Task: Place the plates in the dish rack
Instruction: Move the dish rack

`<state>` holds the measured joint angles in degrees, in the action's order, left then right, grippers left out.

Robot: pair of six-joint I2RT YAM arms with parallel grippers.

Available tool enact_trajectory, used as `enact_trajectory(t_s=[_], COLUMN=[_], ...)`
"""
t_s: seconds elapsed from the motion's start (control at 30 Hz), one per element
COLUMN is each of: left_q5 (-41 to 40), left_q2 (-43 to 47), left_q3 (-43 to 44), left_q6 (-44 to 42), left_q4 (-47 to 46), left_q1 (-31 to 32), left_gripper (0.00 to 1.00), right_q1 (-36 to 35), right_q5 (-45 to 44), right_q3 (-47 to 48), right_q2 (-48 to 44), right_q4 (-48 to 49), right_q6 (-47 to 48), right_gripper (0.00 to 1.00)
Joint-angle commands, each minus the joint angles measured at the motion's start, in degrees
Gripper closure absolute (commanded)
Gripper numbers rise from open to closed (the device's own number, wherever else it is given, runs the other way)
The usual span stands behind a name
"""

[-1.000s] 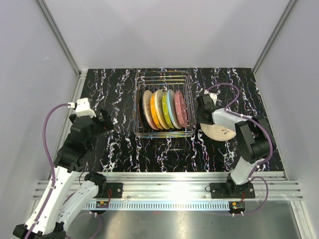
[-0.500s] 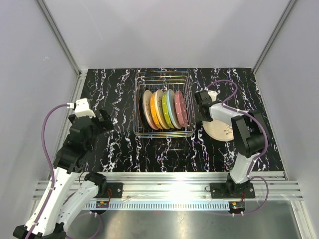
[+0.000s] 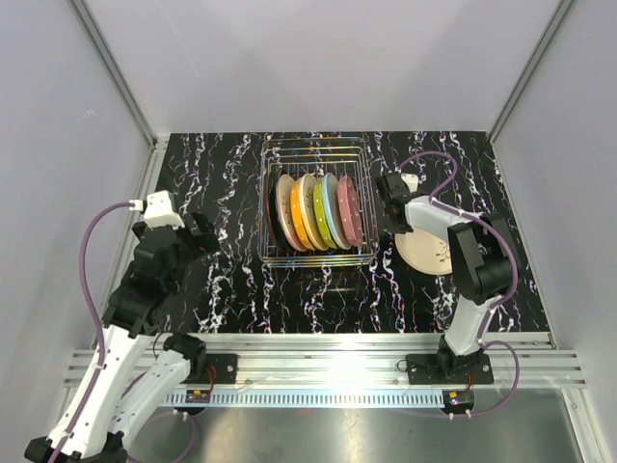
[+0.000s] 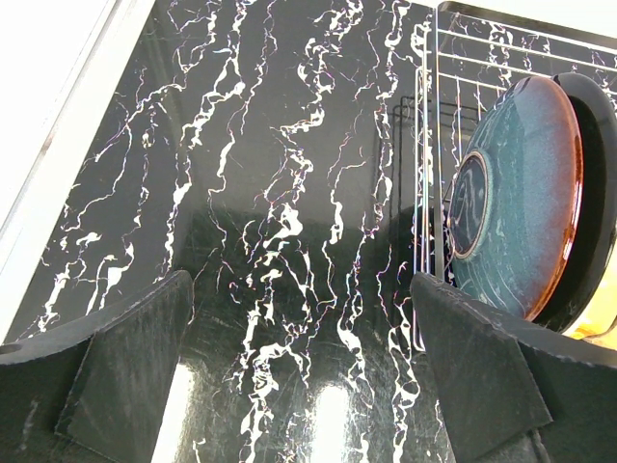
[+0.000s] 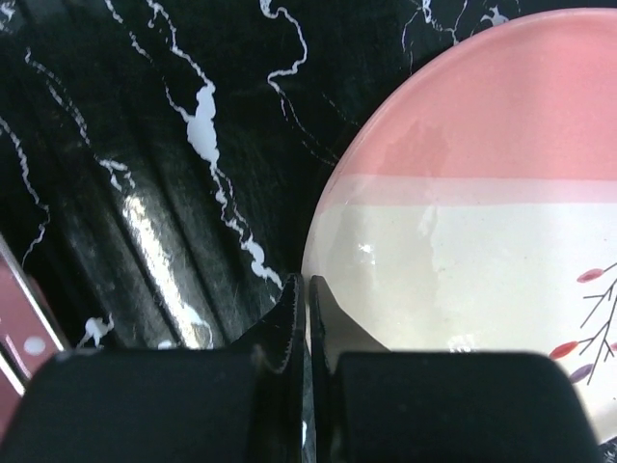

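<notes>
Overhead, two robot arms flank a silver wire dish rack (image 3: 316, 154) at the centre rear of a black, white-veined desk (image 3: 222, 169). A row of plates (image 3: 310, 214) stands on edge in the rack's slots: from the left, two dark plates (image 3: 273, 220), a cream one, an orange plate (image 3: 299, 220), another pale one, a yellow-green plate (image 3: 323, 217), a light blue plate (image 3: 335, 207) and a pink plate (image 3: 352, 210) with white dots. One more, a cream-and-pink plate (image 3: 429, 256) painted with a thin branch motif, lies flat on the desk just right of the rack, apart from its wire. The right end effector (image 5: 301, 289) is down at that plate's rack-side rim, its two fingers (image 5: 193, 405) pressed together with barely a sliver between them. The wrist camera shows the right finger overlapping the plate's edge, but whether the rim is pinched cannot be told. The left end effector (image 4: 302, 289) hangs above bare desk to the left of the rack, fingers spread wide and holding nothing. Its wrist camera looks toward the rack's left end, where the first dark plate shows a blue-green glaze and a rust-coloured edge.
</notes>
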<state>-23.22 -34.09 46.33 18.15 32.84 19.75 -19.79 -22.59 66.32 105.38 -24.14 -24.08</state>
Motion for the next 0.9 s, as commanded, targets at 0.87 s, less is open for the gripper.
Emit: enact_trajectory(t_s=[0.87], left_q5=[24.2], left_q2=[-0.28], left_q3=[-2.45], left_q6=[15.59], left_q4=[-4.18], left_q1=[17.5], left_gripper=[0.14], right_q1=[1.86], right_q5=[5.89], right_q3=[-0.14], right_q2=[-13.36], right_q4=[-1.09], right_q6=[-0.8], right_gripper=[0.93])
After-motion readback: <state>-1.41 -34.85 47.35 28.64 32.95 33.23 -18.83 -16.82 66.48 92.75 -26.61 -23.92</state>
